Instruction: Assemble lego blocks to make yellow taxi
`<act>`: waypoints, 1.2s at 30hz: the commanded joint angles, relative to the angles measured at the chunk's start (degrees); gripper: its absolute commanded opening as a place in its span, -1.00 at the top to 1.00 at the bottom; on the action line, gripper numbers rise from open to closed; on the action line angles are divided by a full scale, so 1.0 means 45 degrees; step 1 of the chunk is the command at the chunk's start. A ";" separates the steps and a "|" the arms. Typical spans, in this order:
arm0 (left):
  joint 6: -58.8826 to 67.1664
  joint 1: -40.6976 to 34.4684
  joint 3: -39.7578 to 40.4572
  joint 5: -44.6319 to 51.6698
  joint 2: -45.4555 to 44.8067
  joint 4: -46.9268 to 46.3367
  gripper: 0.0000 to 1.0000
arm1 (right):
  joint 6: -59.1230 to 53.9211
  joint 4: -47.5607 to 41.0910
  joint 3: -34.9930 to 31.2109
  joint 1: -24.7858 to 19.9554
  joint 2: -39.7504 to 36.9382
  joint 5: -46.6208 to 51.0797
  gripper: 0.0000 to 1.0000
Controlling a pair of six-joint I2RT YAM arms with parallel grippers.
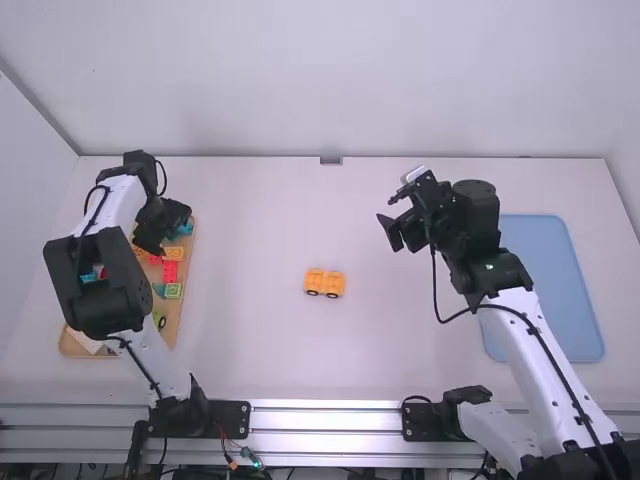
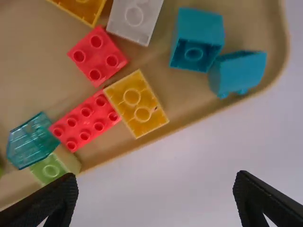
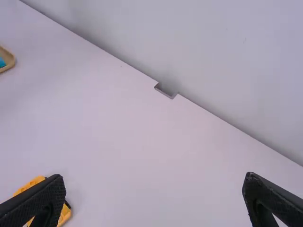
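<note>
Apparently half-built, the taxi (image 1: 324,283) is sitting mid-counter (image 1: 250,340), likely awaiting more blocks (image 2: 137,105); the left tool (image 2: 155,178), above the tray (image 2: 189,92), and the right tool (image 3: 154,179) are gaping wide, empty.

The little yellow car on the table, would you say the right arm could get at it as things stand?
Probably yes: the right gripper hangs open beyond and to the right of the car, nothing stands between them, and the left arm is away over the tray.
</note>
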 commanded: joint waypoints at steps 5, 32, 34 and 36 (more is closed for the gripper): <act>-0.0627 -0.0063 -0.1112 -0.0175 0.0131 0.1025 -0.59 | 0.0078 0.0087 0.0471 0.0024 0.0097 -0.0005 -0.97; -0.3050 -0.0063 -0.3356 -0.0685 0.0131 0.3789 -0.12 | 0.0117 0.0087 0.0471 0.0029 0.0097 -0.0083 -0.97; -0.3055 -0.0068 -0.3478 -0.0641 0.0131 0.4007 -0.03 | 0.0112 0.0087 0.0471 0.0029 0.0097 -0.0083 -0.97; -0.3060 -0.0068 -0.3599 -0.0607 0.0131 0.4216 0.01 | 0.0121 0.0083 0.0466 0.0029 0.0097 -0.0083 -0.97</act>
